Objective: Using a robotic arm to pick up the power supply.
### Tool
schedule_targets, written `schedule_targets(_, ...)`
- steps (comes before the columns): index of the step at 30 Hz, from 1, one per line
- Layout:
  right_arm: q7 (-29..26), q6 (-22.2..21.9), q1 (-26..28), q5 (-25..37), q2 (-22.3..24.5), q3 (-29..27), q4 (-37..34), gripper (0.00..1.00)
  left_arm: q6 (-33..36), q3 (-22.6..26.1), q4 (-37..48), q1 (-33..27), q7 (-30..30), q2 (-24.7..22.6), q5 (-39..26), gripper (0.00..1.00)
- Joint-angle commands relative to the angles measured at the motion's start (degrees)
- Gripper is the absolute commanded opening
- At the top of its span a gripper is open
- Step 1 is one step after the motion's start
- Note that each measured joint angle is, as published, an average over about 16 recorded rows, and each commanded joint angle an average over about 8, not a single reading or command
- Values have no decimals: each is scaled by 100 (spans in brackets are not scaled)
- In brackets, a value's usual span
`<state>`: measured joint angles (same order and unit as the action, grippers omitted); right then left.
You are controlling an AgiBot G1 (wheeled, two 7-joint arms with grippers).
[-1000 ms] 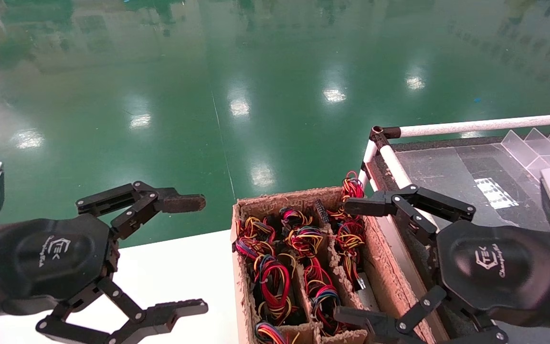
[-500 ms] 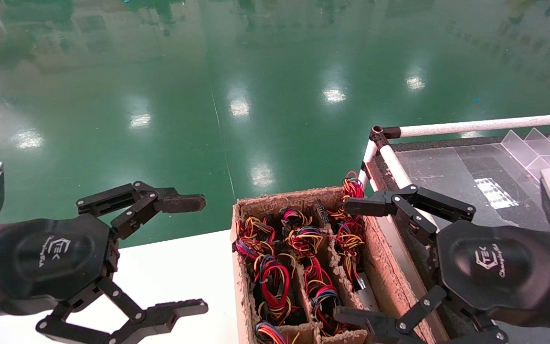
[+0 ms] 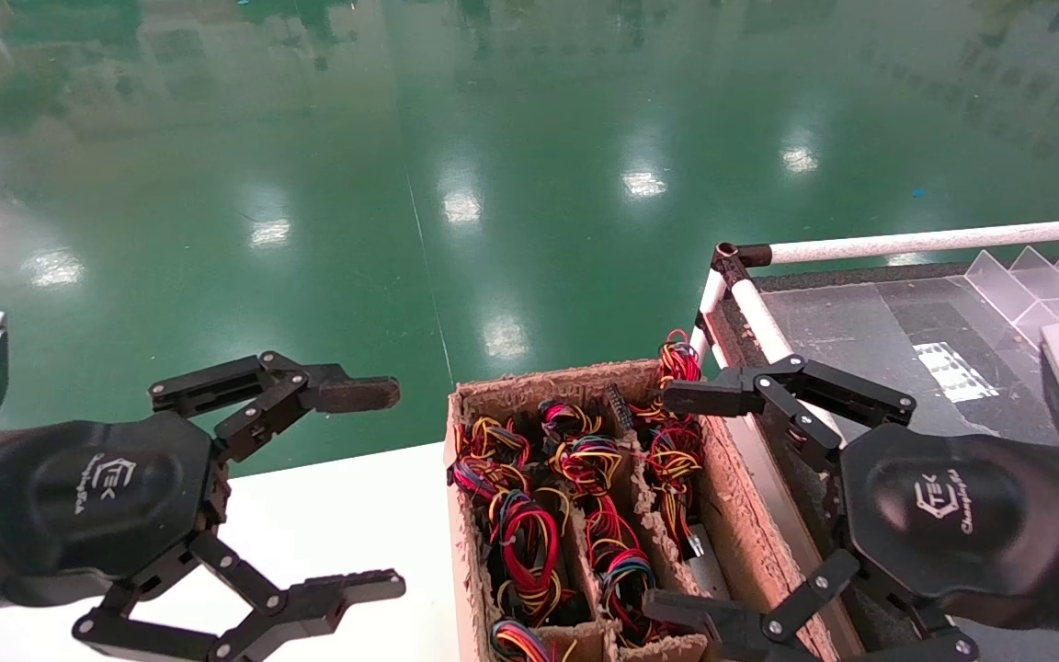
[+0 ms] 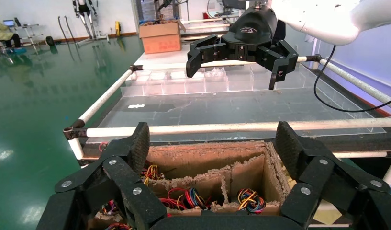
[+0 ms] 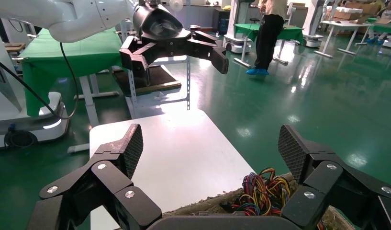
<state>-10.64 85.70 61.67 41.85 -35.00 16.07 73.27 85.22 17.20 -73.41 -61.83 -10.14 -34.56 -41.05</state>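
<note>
The power supply, a small grey metal box (image 3: pixel 697 549), shows only as a sliver of grey among a tangle of red, yellow, orange and blue wires (image 3: pixel 585 487) inside a ragged brown cardboard box with dividers (image 3: pixel 743 501). That box sits at the edge of a white worktop (image 3: pixel 327 524), just beside a white-pipe-framed bench with a clear sheet top (image 3: pixel 870 322).

The right black linkage-fingered gripper (image 3: pixel 681 501) hangs over the cardboard box's right-hand compartments, jaws spread wide and holding nothing. The left black gripper with the brown-worn fingertip (image 3: pixel 373 487) hovers above the white worktop, well apart from the box, jaws equally wide and empty.

The metal casing looks rigid and probably fairly heavy for its size, with smooth sides that may slip. The wires are soft and springy; gripping them would likely let the unit dangle or snag on the neighbouring bundles and the crumbly dividers. The best hold is probably across two opposite flat sides of the casing, with the jaws reaching down past the wires, though most of the casing is hidden.
</note>
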Motion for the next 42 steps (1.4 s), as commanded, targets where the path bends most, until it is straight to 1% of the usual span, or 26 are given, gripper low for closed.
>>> schedule_targets(1,0,0,0,0,0,0,0,100,0,0,0,0,0,0,0,0)
schedule_targets(31,0,0,0,0,0,0,0,100,0,0,0,0,0,0,0,0)
schedule_targets(32,0,0,0,0,0,0,0,100,0,0,0,0,0,0,0,3)
schedule_targets(33,0,0,0,0,0,0,0,100,0,0,0,0,0,0,0,14)
schedule_targets(39,0,0,0,0,0,0,0,100,0,0,0,0,0,0,0,89)
schedule_targets(40,0,0,0,0,0,0,0,100,0,0,0,0,0,0,0,98)
schedule_targets(42,0,0,0,0,0,0,0,100,0,0,0,0,0,0,0,100)
